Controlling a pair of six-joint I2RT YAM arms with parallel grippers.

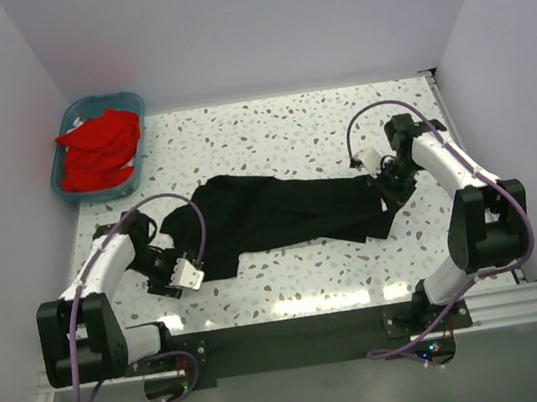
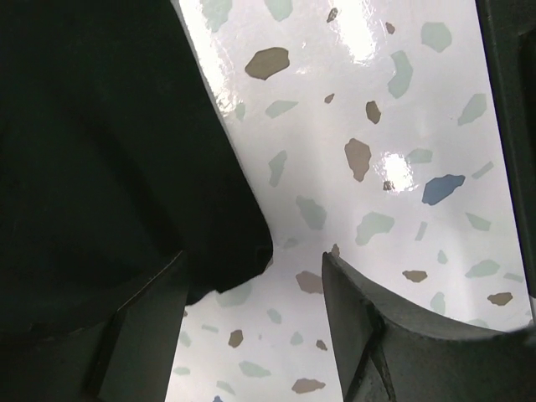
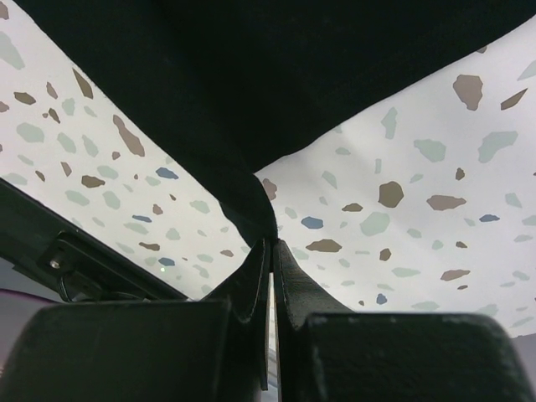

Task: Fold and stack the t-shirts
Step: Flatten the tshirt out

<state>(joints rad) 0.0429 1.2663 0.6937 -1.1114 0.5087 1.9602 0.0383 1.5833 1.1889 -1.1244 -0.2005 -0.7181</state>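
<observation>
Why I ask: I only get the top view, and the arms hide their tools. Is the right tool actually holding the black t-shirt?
Observer: Yes. On the right wrist view the right tool is shut on a pinched fold of the black t-shirt.
Operator: And the left one?
Observer: The left tool is open; nothing is clamped.
Operator: Is cloth near it?
Observer: The shirt's rounded edge reaches into the gap between its fingers, nearer one side.

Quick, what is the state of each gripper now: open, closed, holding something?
Left gripper: open, holding nothing; the edge of the black t-shirt lies between its fingers.
Right gripper: closed, pinching the black t-shirt.
</observation>
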